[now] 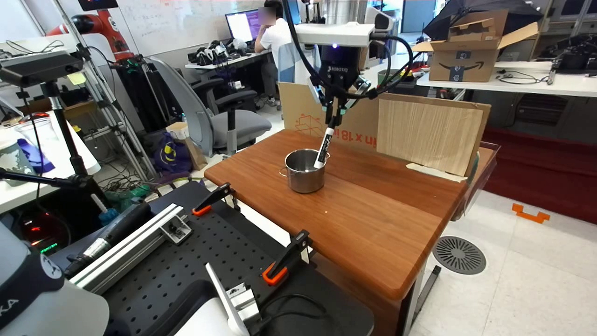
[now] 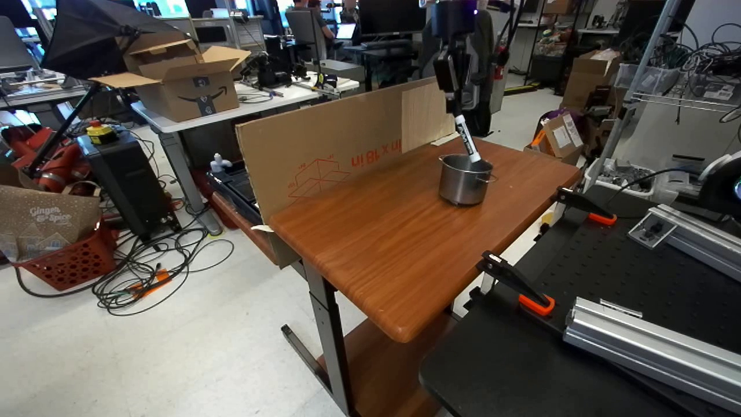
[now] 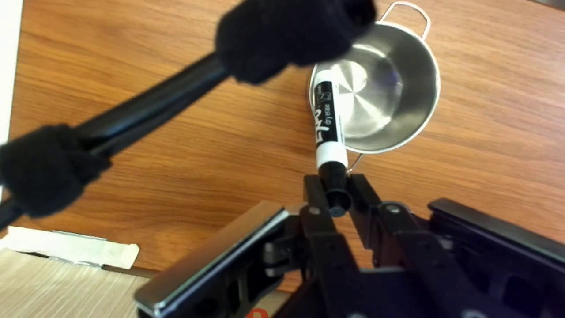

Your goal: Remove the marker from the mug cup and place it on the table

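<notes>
The marker [image 1: 325,145] is a white pen with a black label and black cap. It also shows in an exterior view [image 2: 466,138] and in the wrist view [image 3: 328,115]. It is tilted, cap up, with its lower end at the mug cup's opening; how far inside, I cannot tell. The mug cup [image 1: 306,180] is a grey metal pot with wire handles, upright on the brown table [image 1: 368,205]. It also shows in an exterior view [image 2: 463,186] and in the wrist view [image 3: 417,88]. My gripper [image 3: 336,182] is shut on the marker's cap, above the cup.
A cardboard panel [image 2: 330,153] stands along one table edge, with a wood-patterned board [image 1: 426,133] against it. A black perforated bench [image 1: 186,261] with orange clamps [image 1: 276,274] adjoins the opposite edge. A black cable [image 3: 145,106] crosses the wrist view.
</notes>
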`<action>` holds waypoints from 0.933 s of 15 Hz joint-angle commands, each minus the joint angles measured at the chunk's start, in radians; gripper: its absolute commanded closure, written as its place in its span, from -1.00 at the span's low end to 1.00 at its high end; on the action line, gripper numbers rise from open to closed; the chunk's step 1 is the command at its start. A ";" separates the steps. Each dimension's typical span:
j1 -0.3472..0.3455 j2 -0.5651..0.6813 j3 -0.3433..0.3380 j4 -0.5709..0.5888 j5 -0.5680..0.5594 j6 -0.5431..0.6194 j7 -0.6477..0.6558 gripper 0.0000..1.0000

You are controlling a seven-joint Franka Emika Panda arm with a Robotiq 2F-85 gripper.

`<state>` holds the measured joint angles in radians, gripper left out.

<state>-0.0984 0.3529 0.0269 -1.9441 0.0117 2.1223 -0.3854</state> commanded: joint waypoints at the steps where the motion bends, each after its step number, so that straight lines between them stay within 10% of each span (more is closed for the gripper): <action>1: -0.021 -0.059 -0.013 -0.010 0.029 -0.038 -0.006 0.90; 14: -0.088 0.089 -0.066 0.163 0.070 -0.051 0.016 0.90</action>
<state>-0.1756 0.3635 -0.0384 -1.8657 0.0510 2.1043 -0.3829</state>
